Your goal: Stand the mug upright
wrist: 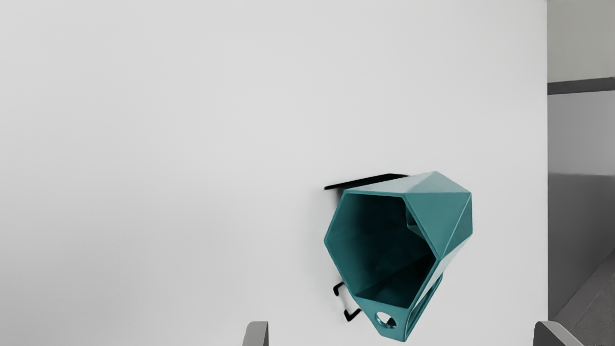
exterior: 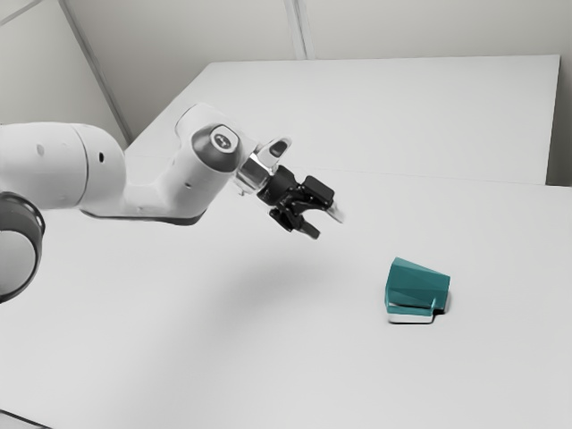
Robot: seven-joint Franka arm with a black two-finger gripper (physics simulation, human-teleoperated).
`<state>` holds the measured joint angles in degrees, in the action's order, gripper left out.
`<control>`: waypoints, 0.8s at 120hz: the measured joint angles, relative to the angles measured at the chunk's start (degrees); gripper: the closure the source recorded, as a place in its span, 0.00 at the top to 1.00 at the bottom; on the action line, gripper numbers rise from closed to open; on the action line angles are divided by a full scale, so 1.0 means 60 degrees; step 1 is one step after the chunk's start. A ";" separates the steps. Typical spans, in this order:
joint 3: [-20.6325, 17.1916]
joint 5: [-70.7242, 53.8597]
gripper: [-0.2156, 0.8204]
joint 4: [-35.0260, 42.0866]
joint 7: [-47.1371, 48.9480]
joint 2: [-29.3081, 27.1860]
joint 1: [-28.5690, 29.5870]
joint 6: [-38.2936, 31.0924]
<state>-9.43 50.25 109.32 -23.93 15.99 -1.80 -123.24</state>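
In the exterior view my gripper (exterior: pixel 320 223) hangs above the table, up and to the left of the teal mug (exterior: pixel 417 286), with its fingers spread and nothing between them. The faceted mug lies on its side, its handle low on the near side. In the wrist view the mug (wrist: pixel 451 216) shows its dark open mouth toward the camera, and its handle points toward the side where my gripper (wrist: pixel 401 334) holds its fingertips wide apart. No contact between fingers and mug is visible.
The mug rests on a broad white table (exterior: pixel 223 349). Behind it, in the exterior view, is another pale flat surface (exterior: pixel 384 116) before the wall. The wrist view includes a straight table edge (wrist: pixel 547 144) beyond the mug.
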 joint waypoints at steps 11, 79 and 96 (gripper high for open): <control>-0.0223 0.0673 0.79 0.0010 -0.0330 0.0335 -0.0323 -0.0419; -0.0681 0.3652 0.79 -0.0331 -0.1943 0.1870 -0.1177 -0.1125; -0.0838 0.4204 0.79 -0.0354 -0.2240 0.2005 -0.1219 -0.1146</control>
<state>-14.45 75.47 107.20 -37.37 28.02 -9.11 -130.12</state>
